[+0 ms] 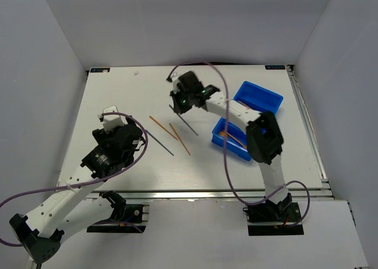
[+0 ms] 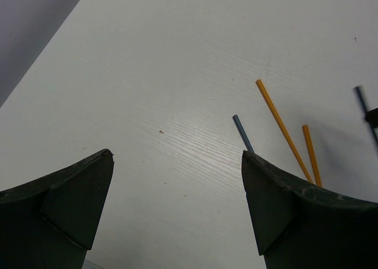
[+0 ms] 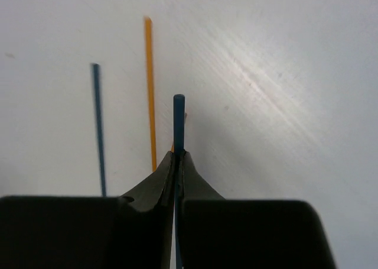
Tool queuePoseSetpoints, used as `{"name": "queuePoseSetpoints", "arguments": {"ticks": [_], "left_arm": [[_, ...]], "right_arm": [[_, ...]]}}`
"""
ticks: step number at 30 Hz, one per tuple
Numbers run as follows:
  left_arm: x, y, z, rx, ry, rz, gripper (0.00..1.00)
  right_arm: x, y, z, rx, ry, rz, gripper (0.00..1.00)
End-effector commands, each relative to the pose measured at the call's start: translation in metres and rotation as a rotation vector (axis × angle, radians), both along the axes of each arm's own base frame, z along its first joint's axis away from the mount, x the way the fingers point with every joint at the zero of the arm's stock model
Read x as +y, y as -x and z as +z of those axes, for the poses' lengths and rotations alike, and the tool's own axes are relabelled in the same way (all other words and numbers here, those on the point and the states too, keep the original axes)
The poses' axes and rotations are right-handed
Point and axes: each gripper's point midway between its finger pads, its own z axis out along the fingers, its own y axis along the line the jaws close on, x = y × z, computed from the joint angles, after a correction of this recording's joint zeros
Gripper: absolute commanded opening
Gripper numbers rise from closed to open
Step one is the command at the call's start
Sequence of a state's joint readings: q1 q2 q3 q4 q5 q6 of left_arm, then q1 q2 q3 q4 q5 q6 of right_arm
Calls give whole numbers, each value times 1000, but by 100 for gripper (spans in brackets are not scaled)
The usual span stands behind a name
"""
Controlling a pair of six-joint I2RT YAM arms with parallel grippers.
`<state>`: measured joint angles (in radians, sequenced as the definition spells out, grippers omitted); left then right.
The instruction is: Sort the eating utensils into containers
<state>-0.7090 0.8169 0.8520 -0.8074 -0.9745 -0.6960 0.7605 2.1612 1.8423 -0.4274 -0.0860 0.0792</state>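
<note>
My right gripper (image 3: 178, 155) is shut on a dark blue stick (image 3: 179, 121) and holds it above the table; in the top view the gripper (image 1: 180, 102) is left of the blue tray (image 1: 260, 96), with the stick (image 1: 190, 126) hanging down-right. Two orange sticks (image 1: 162, 127) (image 1: 181, 140) and another dark blue stick (image 1: 159, 143) lie on the table mid-left. My left gripper (image 2: 177, 154) is open and empty, left of these sticks (image 2: 282, 127). The tray holds orange utensils (image 1: 231, 136), partly hidden by the right arm.
White walls enclose the table on the left, back and right. The right arm's forearm (image 1: 263, 139) crosses over the tray's middle. A purple cable (image 1: 225, 156) hangs beside it.
</note>
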Motion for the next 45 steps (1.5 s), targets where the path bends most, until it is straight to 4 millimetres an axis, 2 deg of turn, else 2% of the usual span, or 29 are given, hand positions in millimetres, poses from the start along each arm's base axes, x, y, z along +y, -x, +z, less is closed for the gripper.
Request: {"name": "queuePoseSetpoints", "arguments": {"ticks": [1, 2, 3, 4, 5, 6, 7, 8, 9, 10, 11, 12, 13, 15, 17, 20, 22, 23, 25, 30, 32, 33, 36, 37, 38, 39, 42, 44, 45], "left_arm": [[1, 1, 11, -33, 28, 0, 98], [2, 1, 12, -38, 33, 1, 98], [2, 2, 12, -40, 34, -1, 98], [1, 2, 14, -46, 42, -7, 98], [2, 2, 15, -51, 47, -9, 98], [1, 3, 16, -54, 51, -14, 98], [0, 3, 16, -55, 59, -20, 98], [0, 4, 18, -64, 67, -27, 98], [0, 4, 17, -63, 69, -31, 98], [-2, 4, 18, -69, 79, -40, 98], [-3, 4, 17, -69, 81, -46, 98], [-3, 4, 17, -69, 84, -48, 98], [-4, 4, 15, -64, 84, -54, 98], [-7, 3, 13, -54, 82, -62, 98], [-10, 2, 11, -44, 79, -76, 98], [-12, 0, 8, -28, 68, -84, 98], [-14, -1, 6, -20, 66, -89, 98], [-15, -1, 5, -17, 65, -92, 98], [-16, -1, 5, -18, 68, -95, 98], [-18, -3, 2, -1, 55, -102, 98], [-19, -3, 1, 5, 52, -103, 98], [-18, -4, 1, 4, 53, -102, 98], [-19, -3, 1, 1, 54, -103, 98], [-18, -3, 1, 1, 52, -103, 98], [-18, -3, 2, -1, 54, -101, 98], [-18, -3, 2, -2, 53, -100, 98], [-16, -3, 2, -2, 51, -92, 98], [-14, -2, 3, -8, 52, -83, 98], [-13, -2, 4, -11, 48, -76, 98]], "right_arm": [[-34, -26, 146, -235, -239, 108, 0], [-51, -31, 166, -326, -215, 143, 0], [-70, -40, 160, -351, -170, 133, 0], [-100, -57, 158, -389, -124, 98, 0], [-118, -63, 161, -436, -93, 103, 0], [-137, -68, 142, -473, -18, 161, 0], [-166, -87, 141, -532, 15, 137, 0], [-181, -93, 142, -583, 45, 139, 0], [-200, -96, 120, -617, 110, 180, 0], [-228, -107, 117, -651, 145, 155, 0], [-238, -120, 131, -749, 150, 137, 0], [-243, -121, 130, -771, 124, 156, 0], [-263, -129, 131, -806, 142, 155, 0], [-274, -142, 124, -814, 151, 162, 0], [-289, -158, 113, -810, 199, 173, 0], [-305, -160, 74, -736, 242, 206, 0], [-318, -165, 66, -741, 245, 184, 0], [-321, -164, 53, -720, 248, 193, 0], [-330, -168, 50, -742, 259, 177, 0], [-339, -164, 37, -692, 255, 173, 1], [-339, -158, 38, -669, 248, 167, 14], [-338, -155, 42, -673, 242, 165, 32], [-335, -152, 54, -693, 215, 158, 35], [-331, -151, 62, -691, 187, 142, 36], [-329, -151, 77, -723, 164, 131, 58], [-326, -151, 85, -735, 143, 130, 89], [-311, -150, 121, -780, 122, 94, 89], [-296, -145, 158, -806, 82, -15, 89], [-271, -142, 179, -840, 86, -90, 89]]}}
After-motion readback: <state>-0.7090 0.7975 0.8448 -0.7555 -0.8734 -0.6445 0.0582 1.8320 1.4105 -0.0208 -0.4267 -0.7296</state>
